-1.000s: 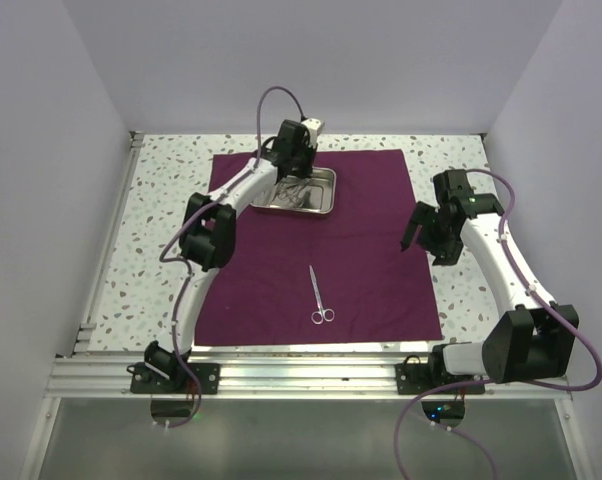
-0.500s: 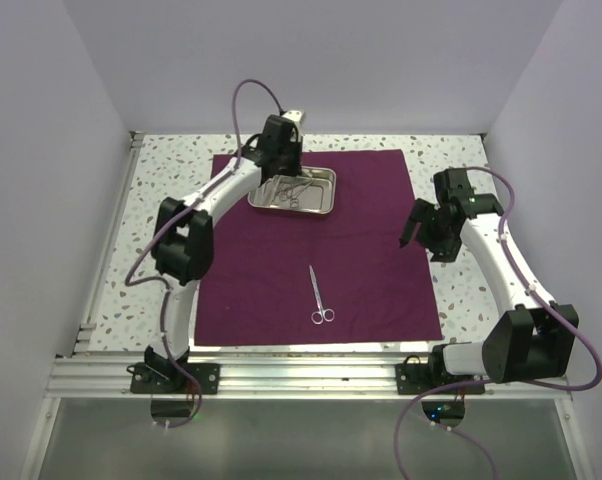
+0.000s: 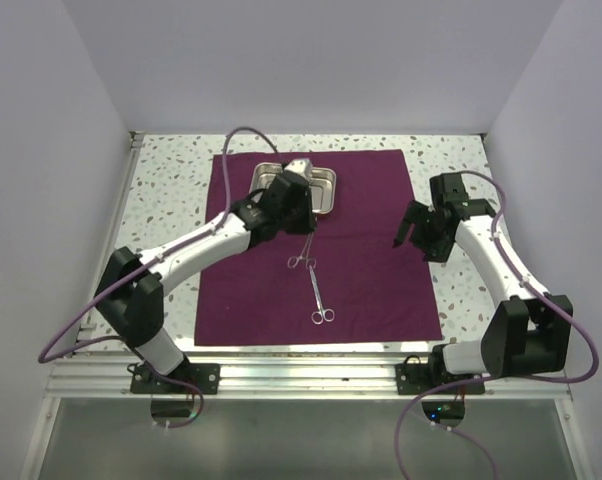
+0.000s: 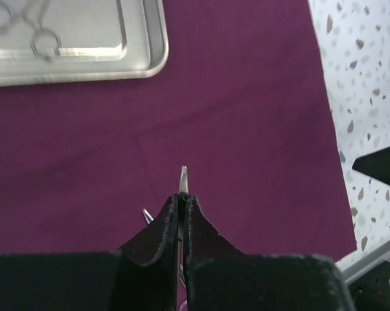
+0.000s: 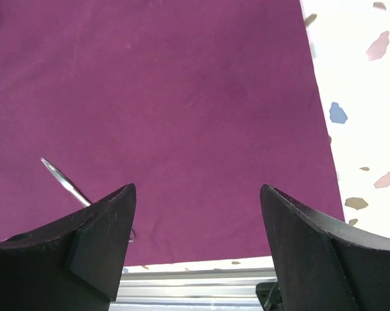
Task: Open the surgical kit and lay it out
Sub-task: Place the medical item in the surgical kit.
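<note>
Pinching the thin, likely slick forceps [image 4: 183, 177] near the tip, your left end effector [image 4: 183, 202] is closed — right end effector [image 5: 196, 191] open.

Your white speckled surface [image 3: 164, 185] carries one thing directly: a dark purple square cloth wrap [image 3: 371, 275], spread flat.

Wide-apart jaws over purple cloth [image 5: 182, 97]

The top camera overlooks the whole tabletop [image 3: 166, 180] from above its near edge, while both wrist cameras look closely down on the shared purple cloth [image 3: 371, 280].
</note>
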`<state>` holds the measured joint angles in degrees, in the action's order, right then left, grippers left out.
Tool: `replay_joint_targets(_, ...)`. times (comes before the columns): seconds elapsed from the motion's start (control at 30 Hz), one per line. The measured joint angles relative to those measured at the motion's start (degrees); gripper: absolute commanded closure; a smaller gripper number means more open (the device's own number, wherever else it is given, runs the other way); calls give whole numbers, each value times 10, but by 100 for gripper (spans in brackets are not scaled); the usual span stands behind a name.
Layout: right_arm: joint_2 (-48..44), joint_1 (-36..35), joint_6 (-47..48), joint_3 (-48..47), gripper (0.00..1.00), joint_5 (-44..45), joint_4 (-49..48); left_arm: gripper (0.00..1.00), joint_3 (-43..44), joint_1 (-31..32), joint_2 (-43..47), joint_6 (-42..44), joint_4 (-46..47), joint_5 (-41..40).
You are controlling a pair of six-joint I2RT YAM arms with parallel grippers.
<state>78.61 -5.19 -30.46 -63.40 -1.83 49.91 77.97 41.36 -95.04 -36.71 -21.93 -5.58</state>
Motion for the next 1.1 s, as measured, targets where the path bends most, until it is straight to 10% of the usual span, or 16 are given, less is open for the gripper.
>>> replay_joint_targets(0.53, -23, 0, 16, 86, 19, -8, -16, 100, -179, 73, -37, -134, 62, -16)
replay_joint_targets(0.8, -23, 0, 22, 86, 19, -7, -18, 50, -129, 82, -67, -132, 39, -3)
replay_joint_targets(1.1, -32, 0, 23, 86, 19, -6, -22, 44, 37, 76, -67, -100, -75, -7)
